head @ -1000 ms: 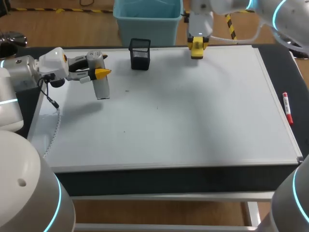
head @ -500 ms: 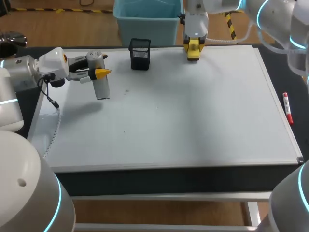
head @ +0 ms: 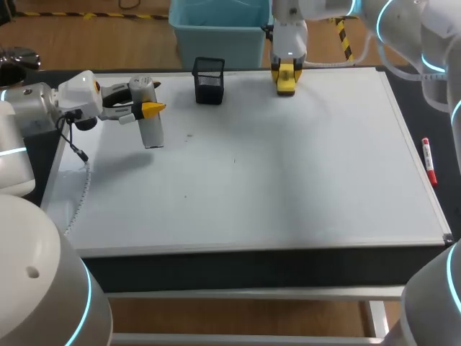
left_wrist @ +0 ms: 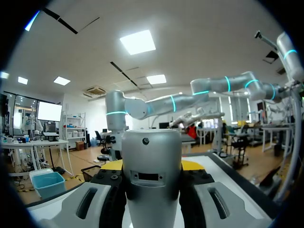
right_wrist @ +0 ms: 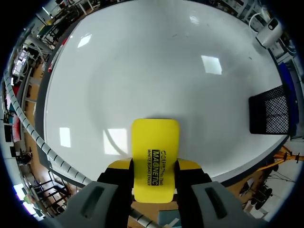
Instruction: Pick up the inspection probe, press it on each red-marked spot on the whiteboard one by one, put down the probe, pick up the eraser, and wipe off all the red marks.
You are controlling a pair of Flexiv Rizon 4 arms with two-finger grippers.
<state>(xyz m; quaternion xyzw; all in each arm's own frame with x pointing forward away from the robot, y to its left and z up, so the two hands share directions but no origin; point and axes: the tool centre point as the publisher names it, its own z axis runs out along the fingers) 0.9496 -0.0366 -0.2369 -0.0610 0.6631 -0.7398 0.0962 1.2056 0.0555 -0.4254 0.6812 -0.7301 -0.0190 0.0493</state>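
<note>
1. My right hand (head: 286,71) is clamped on the flat yellow rectangular whiteboard eraser (right_wrist: 156,159), with a finger on each long side. It sits at the far edge of the large white whiteboard (head: 302,173) — I cannot tell whether the eraser touches the board.
2. My left hand (head: 144,109) is closed around the roughly upright silver cylindrical inspection probe (left_wrist: 152,166). It is over the board's far-left part, near the black mesh pen cup (head: 209,81). The probe is not yet put down.
3. I can make out no clear red marks, only a few tiny dark specks (head: 190,134) left of the board's middle.
4. To wipe well, I judge the eraser should lie flat on the board, press evenly and sweep across those specks — staying clear of the cup and my left arm.
5. A red marker pen (head: 429,161) lies on the dark counter (head: 414,108), right of the board.
</note>
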